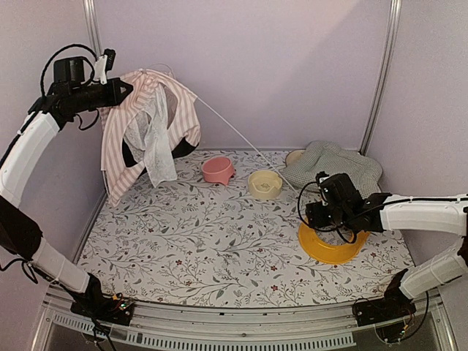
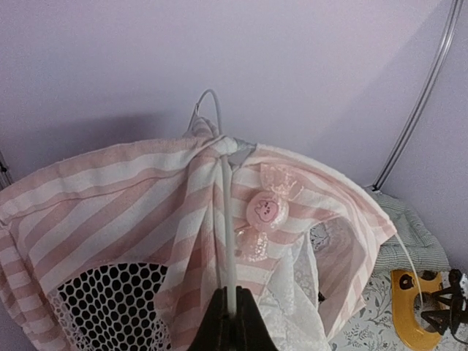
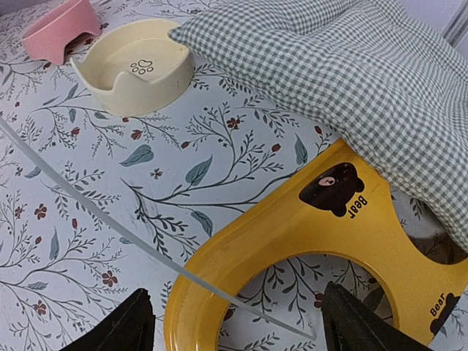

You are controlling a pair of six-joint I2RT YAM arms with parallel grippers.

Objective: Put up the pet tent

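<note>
Pet tent [image 1: 150,124] hangs limp in the far left corner, held up by the left hand [image 1: 129,88], which is pinched shut on a thin white pole [image 2: 227,219] at the gathered top of the striped fabric. A slanting pole [image 1: 241,135] runs from that top down to the right hand [image 1: 319,199], spread wide just above a yellow ring [image 1: 329,250]; it passes between the fingers [image 3: 124,325], though whether it touches them is unclear. A checked cushion [image 1: 333,164] overlaps the ring, and a pink bowl [image 1: 218,170] and a cream bowl [image 1: 265,183] sit between tent and cushion.
</note>
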